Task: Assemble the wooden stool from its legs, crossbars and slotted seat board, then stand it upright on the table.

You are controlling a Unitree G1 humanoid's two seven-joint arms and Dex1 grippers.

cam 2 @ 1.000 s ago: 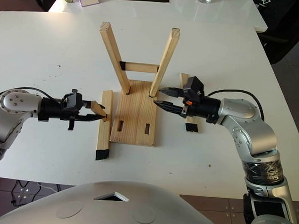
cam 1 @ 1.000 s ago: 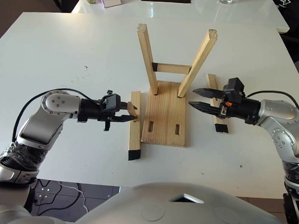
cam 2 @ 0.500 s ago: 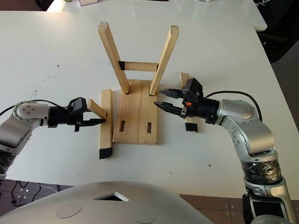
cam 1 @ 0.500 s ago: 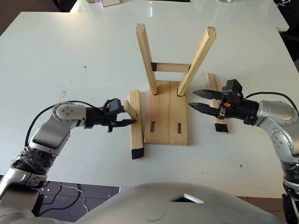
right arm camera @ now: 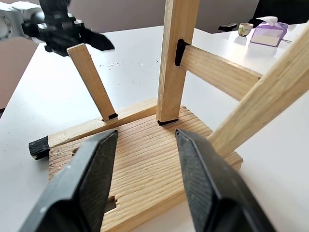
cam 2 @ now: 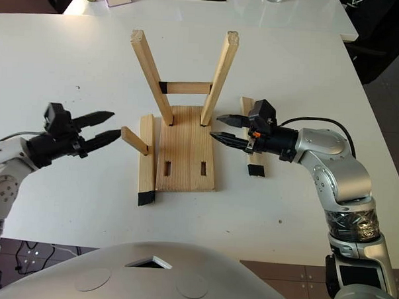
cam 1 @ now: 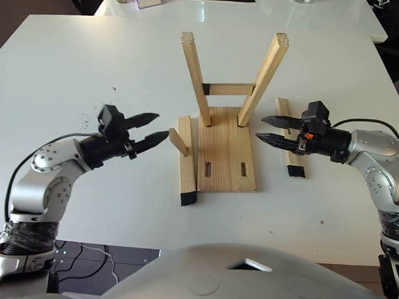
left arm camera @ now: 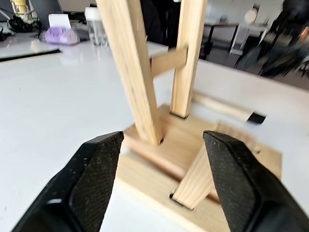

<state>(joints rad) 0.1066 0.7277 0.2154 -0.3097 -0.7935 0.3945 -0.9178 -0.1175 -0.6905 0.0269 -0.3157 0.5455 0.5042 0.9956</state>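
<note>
Your left claw [cam 1: 163, 123] is spread and empty, just left of the short crossbar stub [cam 1: 177, 141] that sticks up from a loose leg [cam 1: 186, 172] lying alongside the slotted seat board's [cam 1: 227, 160] left edge. Your right claw [cam 1: 259, 126] is also spread and holds nothing, tips near the board's right edge, with another loose leg [cam 1: 281, 108] lying on the tabletop [cam 1: 71, 64] beneath it. The board lies flat mid-tabletop, with two legs [cam 1: 196, 76] standing in its far end, joined by a crossbar [cam 1: 227, 90].

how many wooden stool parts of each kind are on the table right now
legs: 4
crossbars: 2
seat board: 1
total: 7
</note>
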